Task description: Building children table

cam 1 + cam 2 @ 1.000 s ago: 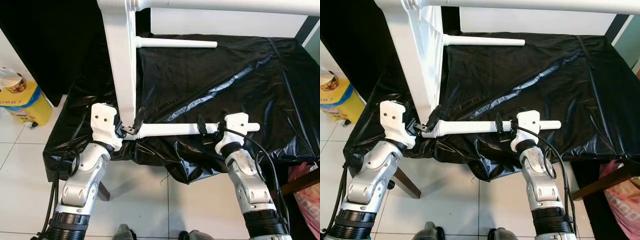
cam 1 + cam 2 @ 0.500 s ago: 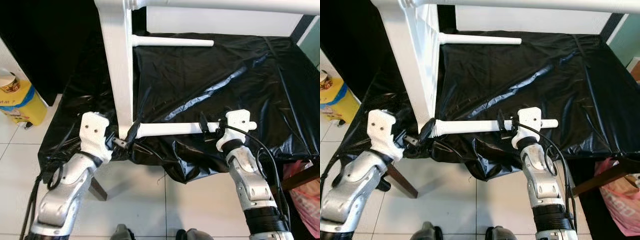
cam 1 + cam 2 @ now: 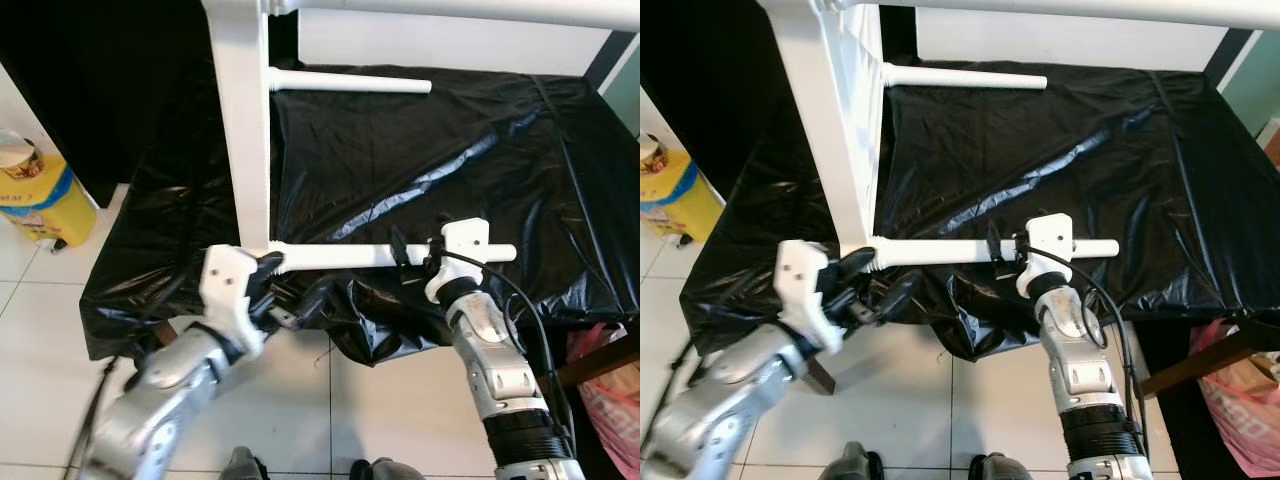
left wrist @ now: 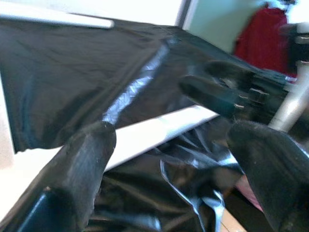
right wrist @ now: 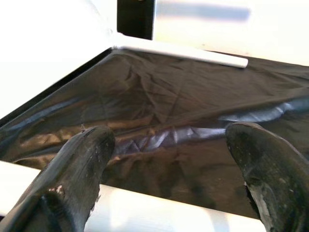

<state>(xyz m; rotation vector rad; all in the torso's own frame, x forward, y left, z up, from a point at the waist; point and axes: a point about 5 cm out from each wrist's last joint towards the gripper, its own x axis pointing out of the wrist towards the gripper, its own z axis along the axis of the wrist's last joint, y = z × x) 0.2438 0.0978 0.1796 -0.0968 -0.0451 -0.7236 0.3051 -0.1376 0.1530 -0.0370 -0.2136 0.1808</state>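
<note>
Two white legs are in play: the near leg [image 3: 340, 256] lies along the front edge of the black-covered surface [image 3: 480, 130], its long axis running parallel to that edge, one end butted against the foot of the upright white table frame [image 3: 245, 130] at the front-left corner, the other end pointing toward the right edge. A second leg [image 3: 350, 83] juts from the frame near the back edge, pointing the same way. Since a second ago the left end effector [image 3: 290, 300] has moved away from the leg's joint end, where it had been pinching, and now hangs released just below the front edge, fingers [image 4: 89, 159] spread. The right end effector [image 3: 412, 256] stays over the leg toward its right end, its fingers [image 5: 77, 164] apart along the shaft, not squeezing. By my judgement the leg is now seated or resting at the joint, and the left arm is repositioning.
</note>
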